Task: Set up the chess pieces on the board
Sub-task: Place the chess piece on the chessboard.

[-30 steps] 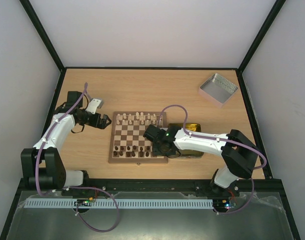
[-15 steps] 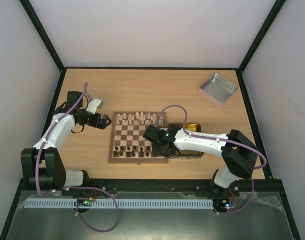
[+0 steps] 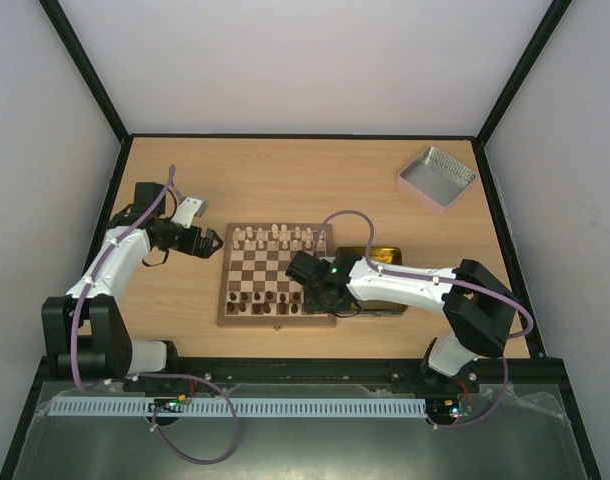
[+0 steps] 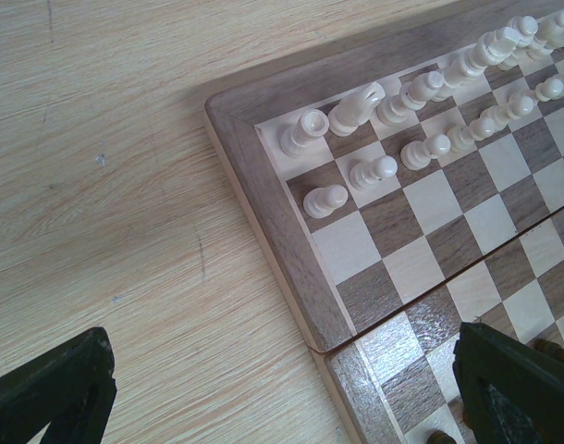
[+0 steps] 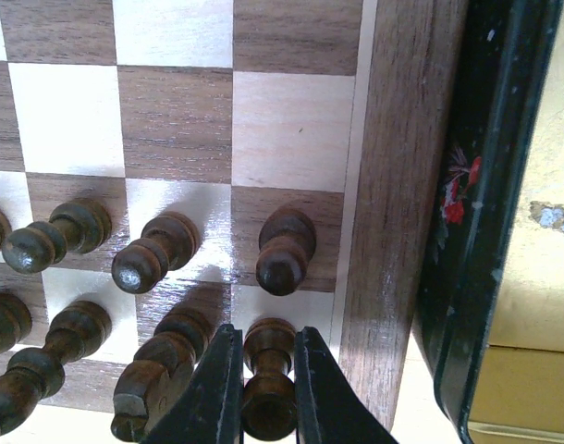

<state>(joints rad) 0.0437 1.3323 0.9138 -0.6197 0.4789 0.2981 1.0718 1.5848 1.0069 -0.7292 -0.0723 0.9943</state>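
Note:
The checkered wooden board (image 3: 277, 270) lies mid-table with pale pieces (image 3: 275, 238) on its two far rows and dark pieces (image 3: 265, 300) on its near rows. My right gripper (image 5: 268, 388) is over the board's near right corner, its fingers (image 5: 217, 393) shut on a dark brown piece (image 5: 269, 375) standing upright on the corner square. Other dark pieces (image 5: 284, 250) stand beside it. My left gripper (image 3: 207, 243) hovers open and empty just left of the board's left edge (image 4: 291, 268); pale pieces (image 4: 374, 171) show in its view.
A yellow tin (image 3: 380, 262) lies right against the board's right side, under my right arm; its dark rim (image 5: 485, 231) shows in the right wrist view. A silver tray-like lid (image 3: 437, 178) sits at the far right.

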